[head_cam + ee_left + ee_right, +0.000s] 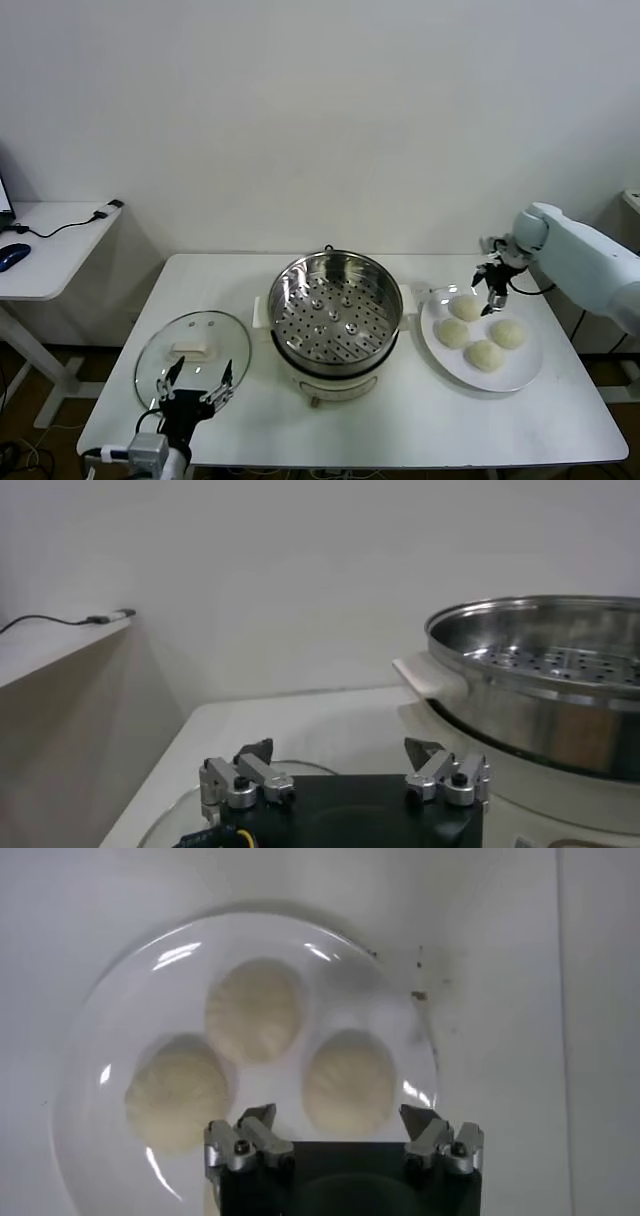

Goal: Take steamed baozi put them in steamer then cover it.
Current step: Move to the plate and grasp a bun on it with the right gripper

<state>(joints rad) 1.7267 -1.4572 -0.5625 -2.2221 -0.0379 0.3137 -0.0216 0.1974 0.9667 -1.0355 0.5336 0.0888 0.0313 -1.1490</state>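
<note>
Four cream-white baozi lie on a white plate [520,375] at the right: one at the back left [465,307], two in the middle [452,332] [507,333], one in front [485,354]. My right gripper [492,290] hovers open just above the back of the plate; its wrist view shows three baozi, the nearest [350,1078] just beyond the open right gripper [340,1116]. The empty steel steamer [335,310] stands on its white base at the centre. The glass cover [192,355] lies flat on the table at the left. My left gripper [200,385] is open above the cover's front edge.
The steamer's wall [540,680] and white side handle [430,675] stand close to the left gripper [340,752]. A side desk [50,245] with a cable and a mouse stands off to the far left. The white table [420,420] ends just in front of the cover.
</note>
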